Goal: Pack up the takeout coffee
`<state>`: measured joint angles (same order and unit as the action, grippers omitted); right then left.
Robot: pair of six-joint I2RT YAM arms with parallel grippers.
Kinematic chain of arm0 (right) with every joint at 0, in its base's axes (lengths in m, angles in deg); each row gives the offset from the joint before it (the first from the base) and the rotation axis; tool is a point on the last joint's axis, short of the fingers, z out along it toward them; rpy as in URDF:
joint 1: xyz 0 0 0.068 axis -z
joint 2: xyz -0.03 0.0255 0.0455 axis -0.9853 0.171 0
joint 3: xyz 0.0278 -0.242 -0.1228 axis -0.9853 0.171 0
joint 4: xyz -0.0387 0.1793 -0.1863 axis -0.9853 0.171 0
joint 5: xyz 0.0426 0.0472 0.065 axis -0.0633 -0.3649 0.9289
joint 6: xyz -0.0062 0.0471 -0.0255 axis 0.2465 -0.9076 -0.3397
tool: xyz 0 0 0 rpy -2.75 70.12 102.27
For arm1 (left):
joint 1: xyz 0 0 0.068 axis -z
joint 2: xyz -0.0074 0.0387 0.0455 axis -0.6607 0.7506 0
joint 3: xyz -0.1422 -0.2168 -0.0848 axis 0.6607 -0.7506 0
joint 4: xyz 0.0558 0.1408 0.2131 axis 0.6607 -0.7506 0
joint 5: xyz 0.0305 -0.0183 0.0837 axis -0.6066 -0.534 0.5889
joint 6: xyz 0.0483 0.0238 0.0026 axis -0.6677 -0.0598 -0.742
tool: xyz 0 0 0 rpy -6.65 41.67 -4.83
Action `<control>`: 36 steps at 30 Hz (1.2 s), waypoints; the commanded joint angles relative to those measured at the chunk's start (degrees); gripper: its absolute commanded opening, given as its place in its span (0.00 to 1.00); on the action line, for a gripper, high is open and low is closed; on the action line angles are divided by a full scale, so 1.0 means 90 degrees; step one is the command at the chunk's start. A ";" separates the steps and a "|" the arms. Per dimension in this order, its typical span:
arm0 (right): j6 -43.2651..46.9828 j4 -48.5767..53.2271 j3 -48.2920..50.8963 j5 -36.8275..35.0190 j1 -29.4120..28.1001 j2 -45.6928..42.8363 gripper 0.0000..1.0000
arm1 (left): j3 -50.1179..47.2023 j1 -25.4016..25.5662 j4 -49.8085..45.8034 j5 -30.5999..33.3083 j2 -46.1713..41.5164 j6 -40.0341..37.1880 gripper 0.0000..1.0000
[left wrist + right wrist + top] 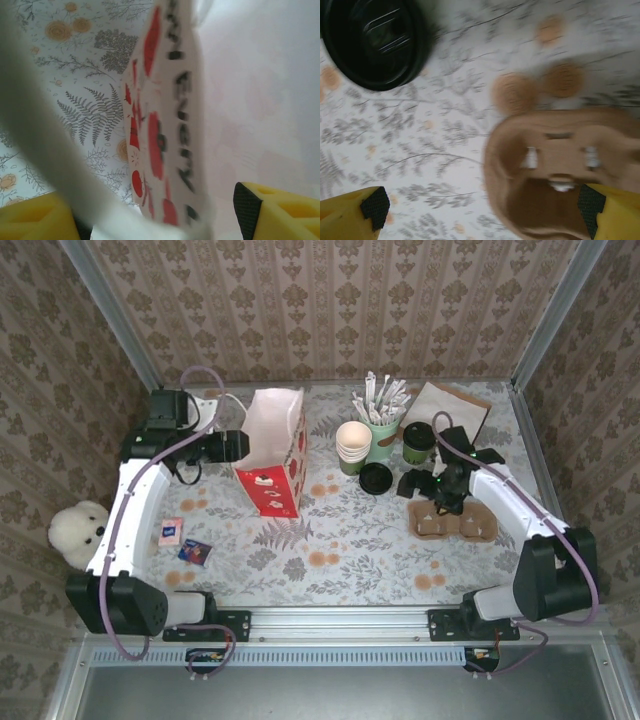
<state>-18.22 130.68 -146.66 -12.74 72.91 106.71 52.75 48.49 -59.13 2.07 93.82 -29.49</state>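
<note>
The takeout coffee [353, 445], a small green paper cup with a black lid, stands near my right gripper, right of the white and red gift bag [272, 450]. My left gripper [240, 447] is at the bag's left side, open, with the bag's printed wall [165, 125] between its yellow fingers [280, 210] and a blurred white strip crossing in front. My right gripper [440, 498] hangs open over the left end of the brown cup carrier [452, 521], with nothing between its fingers [375, 205]. The carrier [560, 175] lies just below that gripper [480, 215].
A flat black disc [376, 478] [372, 42] lies beside a stack of empty paper cups. A green cup of paper-wrapped sticks [382, 430] and a brown paper bag [445, 405] stand behind. A white plush toy [78, 530] and small packets [195, 553] lie left.
</note>
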 commanded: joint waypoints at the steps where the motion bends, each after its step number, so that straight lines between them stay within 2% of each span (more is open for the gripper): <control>1: 0.0536 0.0880 0.0006 -0.1047 0.0393 0.0027 0.99 | 0.0335 0.0113 0.0085 0.0565 0.0218 0.0054 0.74; 5: 0.0845 0.0873 0.0030 -0.1373 0.0463 0.0505 0.96 | 0.0462 0.0239 0.0189 0.0665 0.0446 0.0037 0.72; 9: 0.1075 0.0590 0.0049 -0.1369 0.0461 0.0784 0.94 | 0.0587 0.0373 0.0377 0.0510 0.0661 -0.0005 0.61; 13: 0.1135 0.0437 0.0060 -0.1518 0.0483 0.1042 0.81 | 0.0849 0.0425 0.0381 0.0461 0.0992 0.0001 0.53; 16: 0.1118 0.0413 0.0087 -0.1458 0.0483 0.1106 0.76 | 0.1049 0.0430 0.0231 0.0387 0.1181 -0.0037 0.40; 19: 0.0924 0.0454 0.0190 -0.1516 0.0479 0.1074 0.77 | 0.1102 0.0433 0.0156 0.0335 0.1186 -0.0081 0.29; 24: 0.0422 0.0554 0.0510 -0.1778 0.0463 0.0958 0.84 | 0.1067 0.0437 0.0021 0.0136 0.1115 -0.0207 0.10; 27: 0.0325 0.0289 0.0819 -0.1738 0.0434 0.0726 0.84 | 0.1117 0.0428 -0.0267 0.0042 0.1066 -0.0465 0.00; 33: 0.0334 0.0054 0.1065 -0.1629 0.0303 0.0479 0.72 | 0.1185 0.0342 -0.0929 -0.0736 0.0762 -0.1119 0.00; 36: 0.0342 0.0012 0.1076 -0.1644 0.0249 0.0375 0.70 | 0.1214 0.0303 -0.1301 -0.1125 0.0609 -0.1506 0.00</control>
<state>-14.52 131.71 -137.46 -26.57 75.73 111.98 61.60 51.82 -64.62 -1.69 102.10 -37.14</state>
